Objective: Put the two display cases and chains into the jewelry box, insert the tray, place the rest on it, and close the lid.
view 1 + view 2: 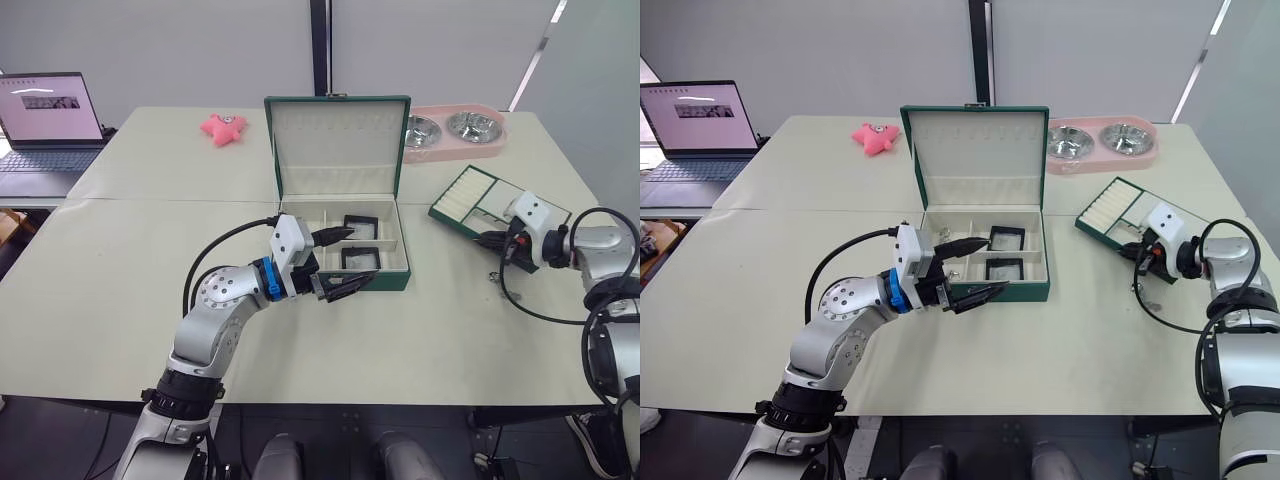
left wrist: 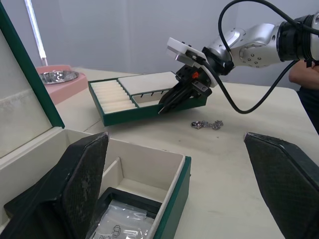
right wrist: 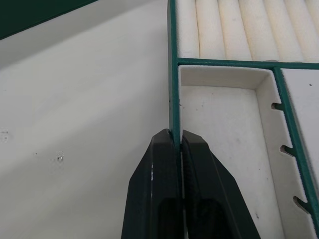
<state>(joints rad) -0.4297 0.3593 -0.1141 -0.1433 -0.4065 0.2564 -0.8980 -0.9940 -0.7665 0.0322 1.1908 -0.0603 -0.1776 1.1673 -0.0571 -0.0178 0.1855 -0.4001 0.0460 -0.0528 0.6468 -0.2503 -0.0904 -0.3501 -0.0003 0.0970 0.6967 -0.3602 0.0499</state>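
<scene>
While black jaws pinch its thin green rim, tray (image 3: 234, 124) shows ridged cream lining.

Silver arms, blk cables, blk fingers (image 1: 345, 286)

The tray (image 3: 175, 74) has a smooth green rim and soft matt cream lining. The counter (image 1: 150, 300) looks smooth and matt. The bowls (image 1: 448, 128), upper right of the frame, are shiny metal.
</scene>
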